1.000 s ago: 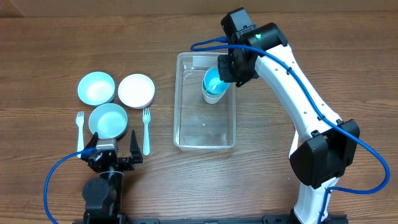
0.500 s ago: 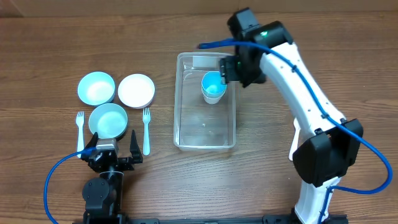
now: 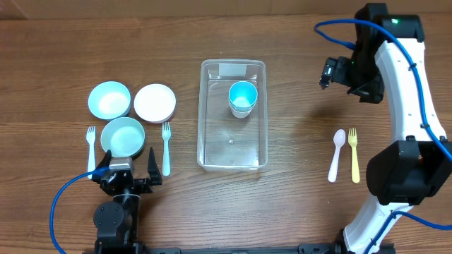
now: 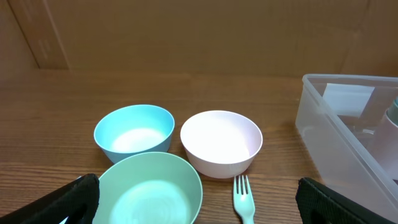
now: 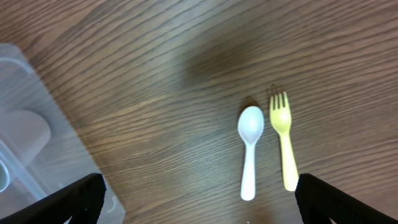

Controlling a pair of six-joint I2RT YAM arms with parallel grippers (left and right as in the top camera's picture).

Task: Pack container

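In the middle of the desk (image 3: 296, 190), the container (image 3: 233, 148) is lying with its long sides running from 12 to 6 o'clock. A blue cup (image 3: 242, 98) is now standing upright inside it, at the 12 o'clock end, nested in another cup. A second ago the right end effector (image 3: 329, 73) was hanging over that cup and tipping it down into the bin. Now it is pulling well away toward 2 o'clock, its fingers spread wide and carrying nothing.

To my eye that is making two items packed and the release clean, since the cup is not leaning or rolling.

The right wrist camera is now looking down on a white spoon (image 5: 250, 149) and a yellow fork (image 5: 283, 142). They are lying side by side at about 4 o'clock from the container, apart from each other. I am guessing the arm is lining up on one of them next, and flat cutlery on wood is likely going to need a careful pinch.

Over at 7 o'clock the left end effector (image 3: 128, 173) is waiting where it was, fingers spread and empty. A green bowl (image 3: 123, 136) is sitting just ahead of it, with a teal bowl (image 3: 109, 99) and a white bowl (image 3: 155, 102) beyond. Two pale forks (image 3: 166, 148) are flanking the green bowl, all of it not yet packed.
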